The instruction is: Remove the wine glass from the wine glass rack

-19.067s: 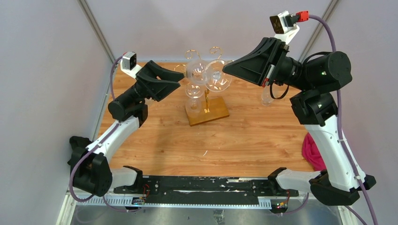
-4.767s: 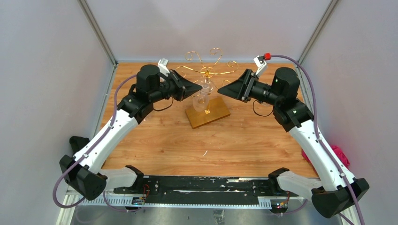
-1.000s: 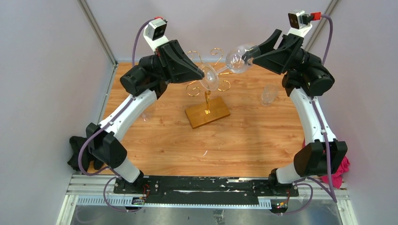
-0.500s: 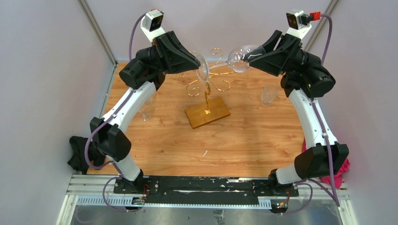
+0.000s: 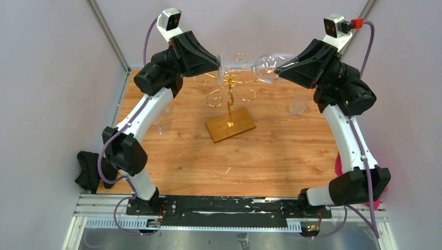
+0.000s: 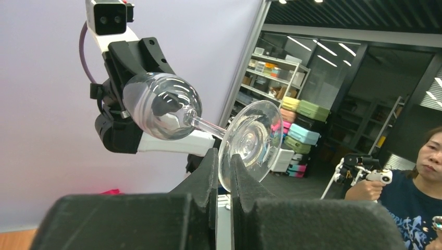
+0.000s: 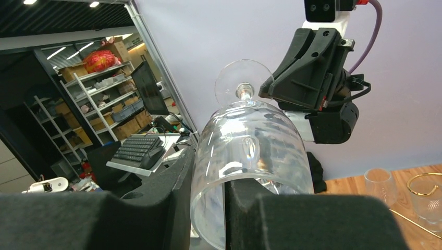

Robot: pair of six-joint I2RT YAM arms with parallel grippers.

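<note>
The right wrist view's bottom edge crops the wine glass [image 7: 249, 156].

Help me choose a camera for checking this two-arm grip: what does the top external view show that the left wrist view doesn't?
Only top external: the rack standing on the table, and a spare glass upright to its right.
Only left wrist: a person and shelves behind the wine glass.
Both: the wine glass spanning between the arms, its bowl at the right gripper.
</note>
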